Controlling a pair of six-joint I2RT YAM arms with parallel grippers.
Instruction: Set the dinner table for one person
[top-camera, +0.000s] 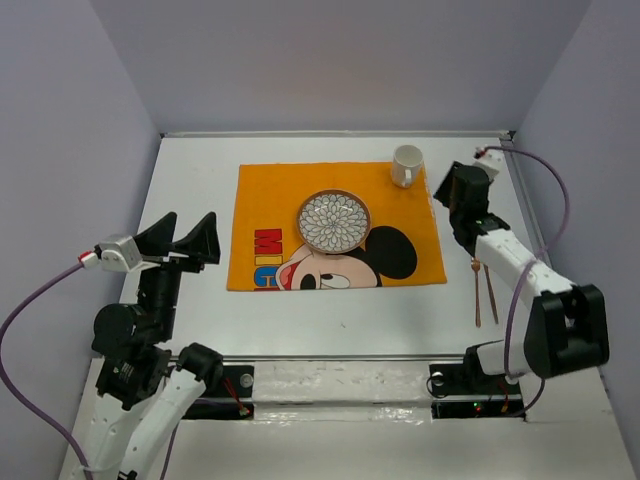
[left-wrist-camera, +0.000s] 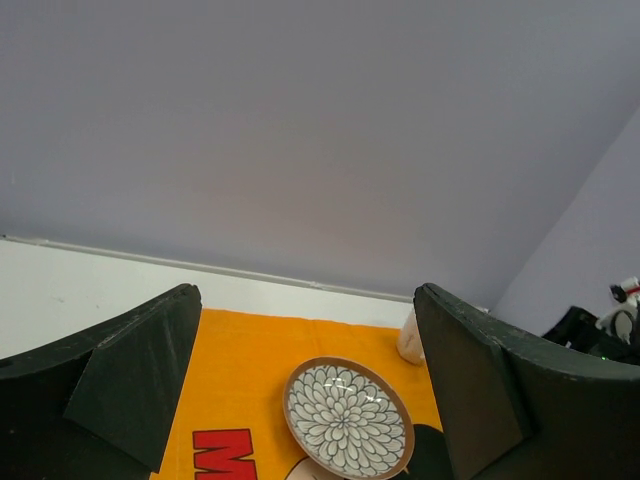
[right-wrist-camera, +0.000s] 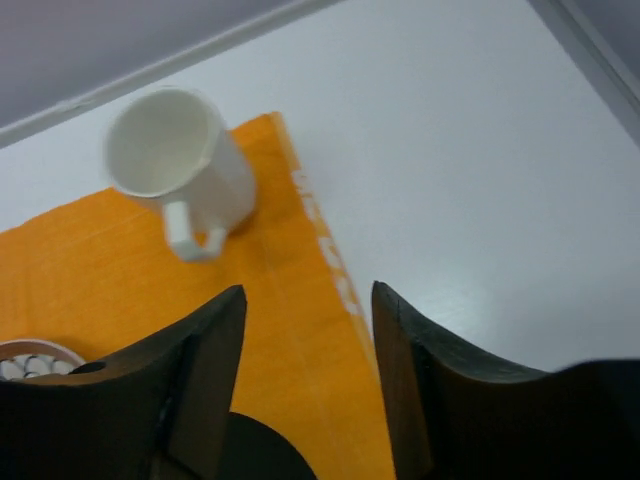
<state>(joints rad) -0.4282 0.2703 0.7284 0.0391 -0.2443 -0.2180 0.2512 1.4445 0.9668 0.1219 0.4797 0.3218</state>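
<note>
L gripper (top-camera: 188, 232): jaws wide apart, empty, hovering over left side of dinner table (top-camera: 190, 165). R gripper (top-camera: 447, 192): jaws also spread, empty, above table's far-right area, just beside the mat's right edge. Table lies beneath both.

Orange Mickey placemat (top-camera: 268, 200) at table centre. Patterned plate (top-camera: 333, 221) on mat, at its middle. White mug (top-camera: 406, 165) upright on mat's far-right corner, near R gripper. Thin brown utensils (top-camera: 478, 292) on bare table, right of mat.

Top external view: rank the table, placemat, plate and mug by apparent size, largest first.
1. table
2. placemat
3. plate
4. mug
The differences are plain, and nearness to the camera leaves none of them unsure.
</note>
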